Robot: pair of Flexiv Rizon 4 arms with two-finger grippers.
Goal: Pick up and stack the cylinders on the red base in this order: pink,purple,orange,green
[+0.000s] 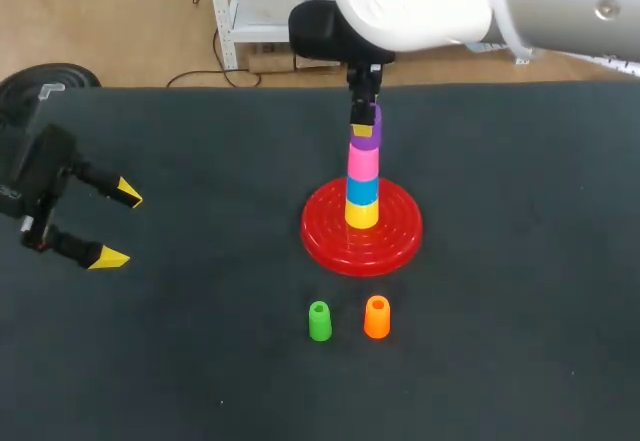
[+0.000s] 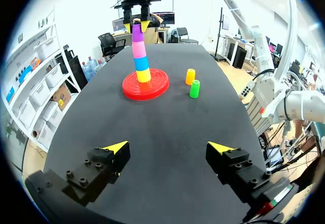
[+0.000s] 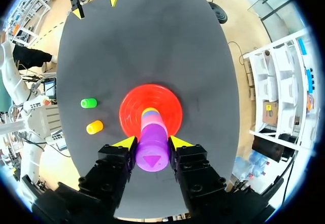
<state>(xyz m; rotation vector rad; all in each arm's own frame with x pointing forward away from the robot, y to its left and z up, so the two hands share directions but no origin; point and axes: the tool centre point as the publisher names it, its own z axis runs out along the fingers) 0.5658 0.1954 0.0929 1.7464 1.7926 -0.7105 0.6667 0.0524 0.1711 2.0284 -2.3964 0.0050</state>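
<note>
Right claw [image 3: 151,144] pinches the purple cylinder [image 3: 151,155] from 2 sides, steadying it atop the pink cylinder [image 1: 363,164] on the red base [image 3: 170,107]; left claw [image 1: 115,226] sits wide open, empty, out of the way.

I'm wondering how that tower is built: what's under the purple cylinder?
Under the purple cylinder sits the pink cylinder, then a blue cylinder, a yellow cylinder, and the red base. The base's middle beneath them is covered.

Glossy red plastic base [image 1: 362,229], smooth plastic purple cylinder [image 3: 151,150], matt dark cloth-like table [image 1: 200,361], glossy white arm casing [image 1: 450,1]
</note>
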